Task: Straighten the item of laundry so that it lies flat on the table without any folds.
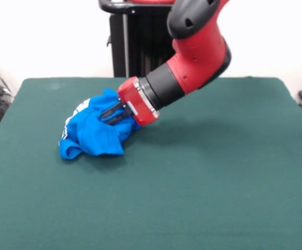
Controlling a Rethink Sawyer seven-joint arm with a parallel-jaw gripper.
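One crumpled blue shirt (93, 133) on green table (218, 172), claw (109, 115) pinching its fabric

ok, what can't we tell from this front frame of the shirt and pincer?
- Pincer: its dark fingertips sink into the crumpled T-shirt; whether it is clamping cloth cannot be seen.
- Shirt print: only a white sliver shows at the upper left of the heap; the folds hide the rest.
- Shirt's right side: partly covered by the pincer and the red wrist.
- Table: near edge cut off by the picture's bottom.
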